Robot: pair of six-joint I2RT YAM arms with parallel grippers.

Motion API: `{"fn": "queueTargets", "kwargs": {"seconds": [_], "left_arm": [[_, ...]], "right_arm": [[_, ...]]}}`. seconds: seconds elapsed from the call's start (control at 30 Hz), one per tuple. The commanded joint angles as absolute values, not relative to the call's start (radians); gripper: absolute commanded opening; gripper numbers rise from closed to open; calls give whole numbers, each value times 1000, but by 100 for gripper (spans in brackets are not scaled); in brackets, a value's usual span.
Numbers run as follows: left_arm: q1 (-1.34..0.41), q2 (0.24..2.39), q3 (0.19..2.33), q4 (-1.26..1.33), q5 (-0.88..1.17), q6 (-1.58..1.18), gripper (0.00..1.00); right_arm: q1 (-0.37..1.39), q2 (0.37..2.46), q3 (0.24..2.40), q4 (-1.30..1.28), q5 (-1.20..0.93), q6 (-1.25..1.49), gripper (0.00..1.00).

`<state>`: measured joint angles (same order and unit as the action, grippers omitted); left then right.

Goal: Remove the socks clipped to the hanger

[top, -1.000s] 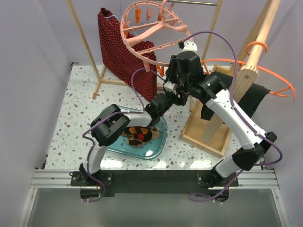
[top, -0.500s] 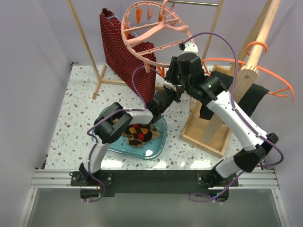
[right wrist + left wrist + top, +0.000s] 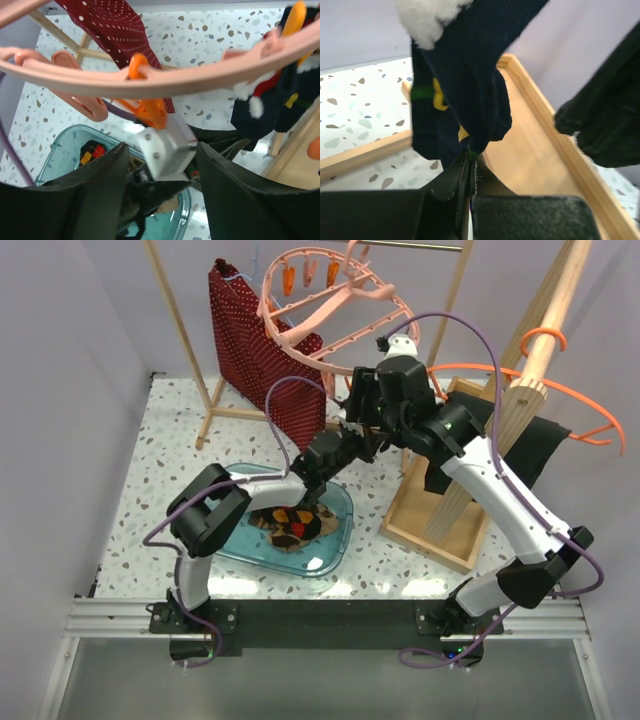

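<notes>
Left pincer [image 3: 471,156] clamped on lower tip of navy sock [image 3: 465,75], centre frame. Right pincer [image 3: 162,150] spread open under orange peg [image 3: 148,107] on pink hanger [image 3: 210,75]. Advice: open sock's peg first, then pull down gently, straight, toward teal basin [image 3: 338,540].

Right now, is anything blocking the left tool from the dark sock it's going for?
Nothing visible stands between them. The left tool is shut on the lower tip of the navy sock, with no gap. The sock's upper end hangs at the pink hanger, so the hanger's hold is probably all that keeps it from coming away.
</notes>
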<state>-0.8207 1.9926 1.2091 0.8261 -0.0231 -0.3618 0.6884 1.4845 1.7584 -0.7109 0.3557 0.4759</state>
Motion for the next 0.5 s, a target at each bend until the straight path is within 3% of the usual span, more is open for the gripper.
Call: {"fn": "queueTargets", "kwargs": {"seconds": [0.0,0.47], "left_arm": [[-827,1849,1158,822,40,-416,0],[-827,1611,976,759,152,-514,0]], "right_arm": [[684,1427,1769,-788,353,460,63],[684,1341,1779,-919,518,422,64]]}}
